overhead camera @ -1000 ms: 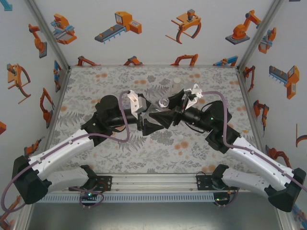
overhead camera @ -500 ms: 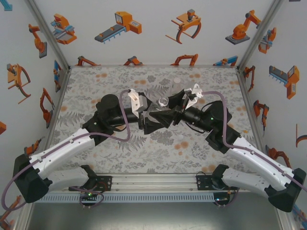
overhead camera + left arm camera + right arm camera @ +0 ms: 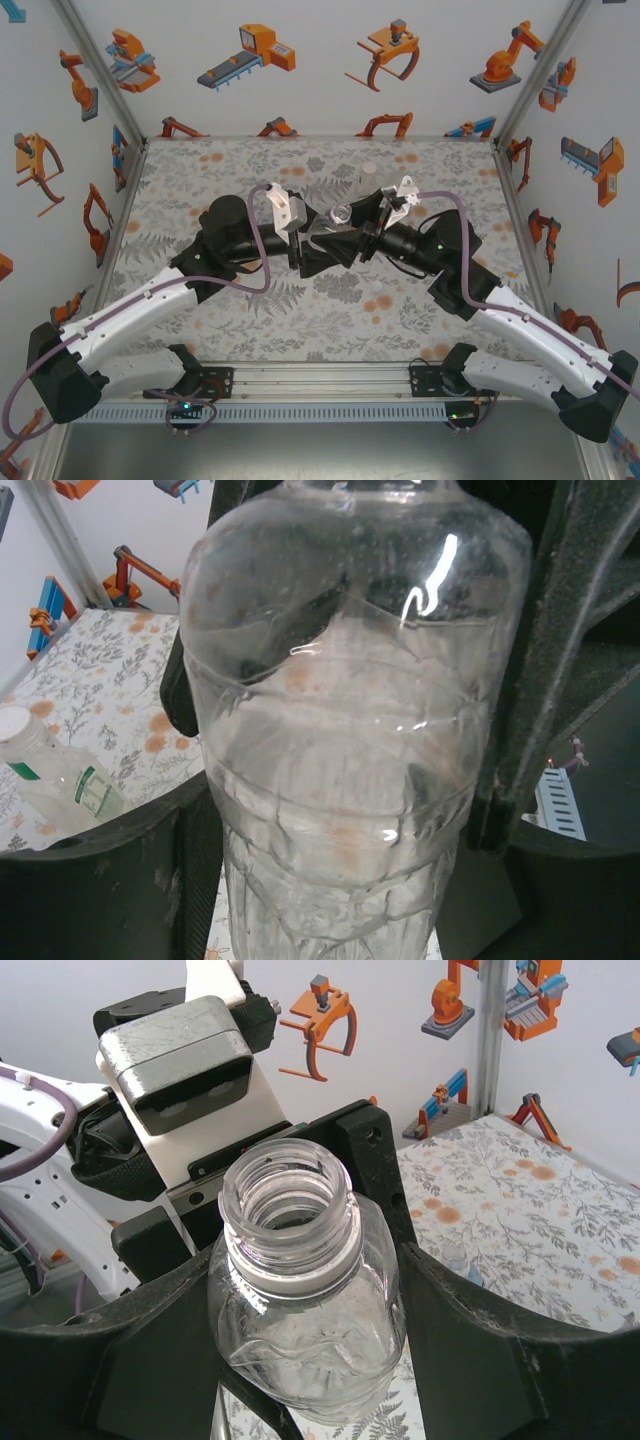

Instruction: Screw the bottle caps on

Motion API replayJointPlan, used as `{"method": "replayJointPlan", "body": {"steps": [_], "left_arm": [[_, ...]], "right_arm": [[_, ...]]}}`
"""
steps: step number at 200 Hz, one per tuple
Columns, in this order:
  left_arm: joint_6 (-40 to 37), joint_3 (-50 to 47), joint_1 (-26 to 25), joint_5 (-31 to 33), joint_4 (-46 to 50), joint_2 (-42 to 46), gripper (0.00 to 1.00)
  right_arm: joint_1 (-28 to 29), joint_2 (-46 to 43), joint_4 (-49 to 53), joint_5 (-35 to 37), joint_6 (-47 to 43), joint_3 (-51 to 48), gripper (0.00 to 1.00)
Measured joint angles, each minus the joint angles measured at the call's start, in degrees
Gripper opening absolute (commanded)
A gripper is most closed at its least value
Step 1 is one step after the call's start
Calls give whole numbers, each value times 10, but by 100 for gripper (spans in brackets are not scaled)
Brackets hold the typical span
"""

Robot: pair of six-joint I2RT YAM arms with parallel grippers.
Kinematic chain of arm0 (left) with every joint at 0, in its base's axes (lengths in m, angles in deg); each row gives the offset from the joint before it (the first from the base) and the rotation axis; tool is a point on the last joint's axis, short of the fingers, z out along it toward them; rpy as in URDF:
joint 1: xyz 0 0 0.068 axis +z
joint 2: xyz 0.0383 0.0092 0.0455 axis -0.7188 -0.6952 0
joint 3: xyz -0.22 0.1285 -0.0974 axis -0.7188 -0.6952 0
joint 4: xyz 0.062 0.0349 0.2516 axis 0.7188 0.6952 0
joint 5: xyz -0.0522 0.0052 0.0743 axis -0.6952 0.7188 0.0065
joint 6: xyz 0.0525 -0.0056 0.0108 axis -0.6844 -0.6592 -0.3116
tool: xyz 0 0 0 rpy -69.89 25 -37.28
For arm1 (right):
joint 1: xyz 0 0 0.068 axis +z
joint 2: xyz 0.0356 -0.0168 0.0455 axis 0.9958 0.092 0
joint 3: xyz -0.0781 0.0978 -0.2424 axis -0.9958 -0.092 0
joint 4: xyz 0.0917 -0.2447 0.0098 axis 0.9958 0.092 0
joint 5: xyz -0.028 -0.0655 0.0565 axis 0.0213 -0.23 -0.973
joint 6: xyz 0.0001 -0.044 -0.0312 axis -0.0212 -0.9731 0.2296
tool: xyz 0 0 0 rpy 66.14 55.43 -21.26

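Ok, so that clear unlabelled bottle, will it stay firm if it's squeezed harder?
Probably not: the plain bottle has thin walls that look creased, so it would likely buckle. It looks empty, so it is probably light. Its neck is open and uncapped, so trapped air won't stiffen it, and the glossy plastic may slip in the jaws.

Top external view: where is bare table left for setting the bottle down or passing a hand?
Looks free: the far strip of table along the back wall, and the near strip between the arms and the front rail. Crowded: the centre, where both arms meet around the plain bottle.
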Motion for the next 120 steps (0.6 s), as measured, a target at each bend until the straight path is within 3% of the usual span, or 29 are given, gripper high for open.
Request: {"method": "replayJointPlan", "body": {"steps": [46,99,120], "left_arm": [[-4,3,-1,-1,14,0,53],[-17,13,-3,0,45,0,42],[-24,19,-1,2,63,0,40]], "right_arm": [[0,6,3,0,0,0,22],[0,6,17,3,-1,4,60],[1,1,36,16,-13,10,66]]}}
